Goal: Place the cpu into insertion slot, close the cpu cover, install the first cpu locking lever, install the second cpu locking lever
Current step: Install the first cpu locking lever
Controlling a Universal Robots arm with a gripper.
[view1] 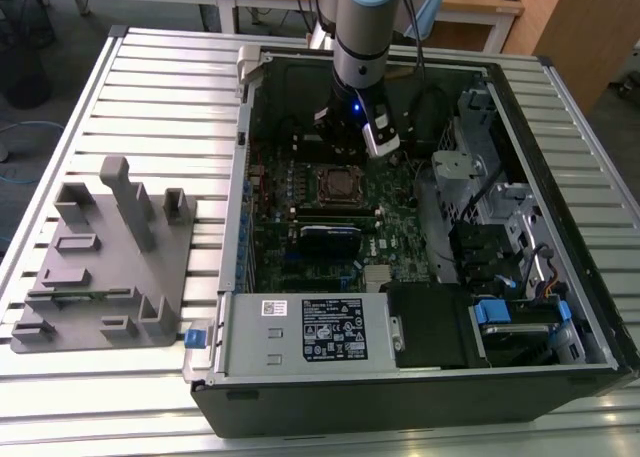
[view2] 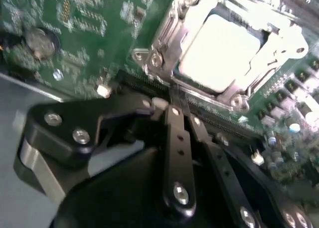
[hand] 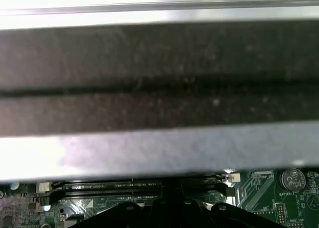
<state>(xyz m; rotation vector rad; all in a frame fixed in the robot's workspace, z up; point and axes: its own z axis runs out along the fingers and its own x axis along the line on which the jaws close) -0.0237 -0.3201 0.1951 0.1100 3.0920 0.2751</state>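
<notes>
PC case (view1: 560,127) on slatted metal table (view1: 150,87), wood desks behind.

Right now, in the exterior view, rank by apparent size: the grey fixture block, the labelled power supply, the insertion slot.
1. Grey fixture block, though it sits nearer the camera's left edge.
2. Power supply, close behind.
3. Insertion slot, clearly smallest.

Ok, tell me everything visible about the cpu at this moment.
The cpu is a flat square chip with a pale, bright metal top. It lies flat in the insertion slot on the green motherboard, with the silvery cpu cover down around its edges. The gripper is beside the socket, not touching the chip.
</notes>
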